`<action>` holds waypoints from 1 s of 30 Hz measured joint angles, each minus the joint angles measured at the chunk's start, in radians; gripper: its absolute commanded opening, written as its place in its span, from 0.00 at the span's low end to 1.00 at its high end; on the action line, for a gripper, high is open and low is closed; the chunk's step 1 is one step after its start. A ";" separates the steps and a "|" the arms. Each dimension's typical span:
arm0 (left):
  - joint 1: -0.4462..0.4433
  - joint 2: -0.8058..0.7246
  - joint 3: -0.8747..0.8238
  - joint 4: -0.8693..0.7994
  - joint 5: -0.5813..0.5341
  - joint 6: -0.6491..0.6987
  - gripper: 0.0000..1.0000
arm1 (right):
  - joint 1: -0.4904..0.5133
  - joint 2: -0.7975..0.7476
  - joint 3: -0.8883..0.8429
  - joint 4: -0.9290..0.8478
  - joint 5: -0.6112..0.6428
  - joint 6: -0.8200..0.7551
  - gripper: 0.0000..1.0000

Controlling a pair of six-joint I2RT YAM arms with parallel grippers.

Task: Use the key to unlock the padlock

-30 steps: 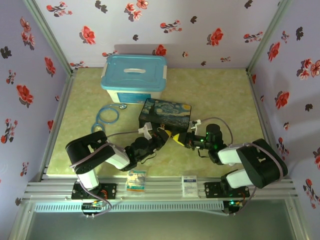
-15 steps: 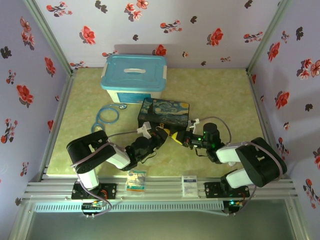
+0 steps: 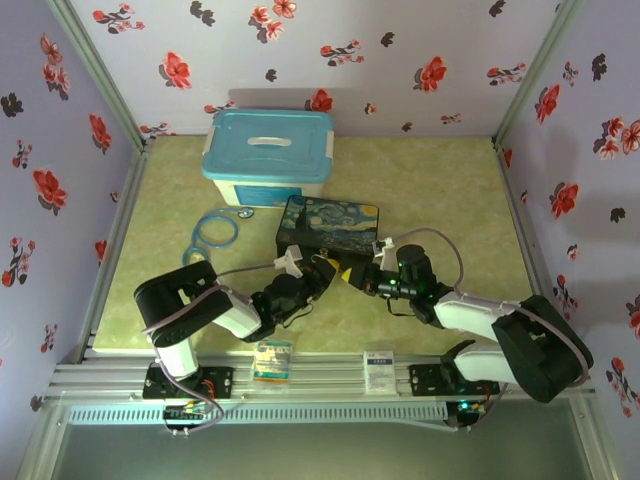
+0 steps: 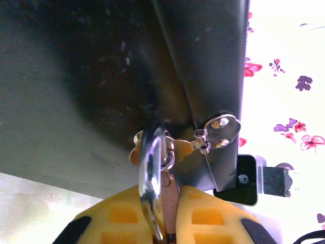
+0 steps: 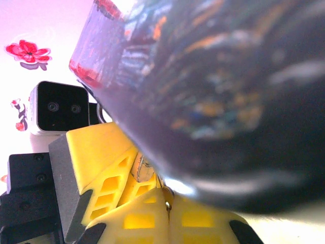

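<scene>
1. Left gripper: jaws almost closed, pinching the padlock.
2. Right gripper: jaws fully closed, apparently on the key. It looks thin, stiff and likely to twist, so best held by its head.
3. Padlock: small, hard, slick metal, likely to swivel. Grip the brass body and leave the keyhole exposed. It hangs at the clasp of the painted box.

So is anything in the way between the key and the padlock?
Nothing visible. The right gripper pinches the key right beside the padlock, which the left gripper holds against the box.
</scene>
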 measured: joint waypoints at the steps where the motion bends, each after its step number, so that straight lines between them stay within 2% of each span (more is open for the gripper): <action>1: 0.000 0.000 0.000 0.001 -0.002 0.000 0.00 | -0.001 0.006 0.000 0.016 -0.005 0.014 0.00; 12: 0.000 0.000 0.002 0.008 -0.032 -0.003 0.00 | -0.013 0.054 0.005 0.097 -0.044 0.223 0.00; 20: -0.011 -0.003 0.002 0.032 -0.022 -0.011 0.00 | -0.038 -0.039 0.010 -0.031 -0.062 0.182 0.00; 26: -0.019 -0.003 0.002 0.030 -0.002 -0.015 0.00 | -0.042 -0.075 -0.012 -0.055 -0.066 0.156 0.00; 27: -0.019 -0.002 0.002 0.028 0.000 -0.015 0.00 | -0.042 -0.076 -0.013 -0.055 -0.066 0.153 0.05; 29: -0.020 -0.002 0.002 0.027 0.003 -0.018 0.00 | -0.042 -0.076 -0.014 -0.056 -0.066 0.149 0.23; 30: -0.021 -0.002 0.003 0.024 0.005 -0.021 0.00 | -0.041 -0.077 -0.014 -0.055 -0.064 0.144 0.24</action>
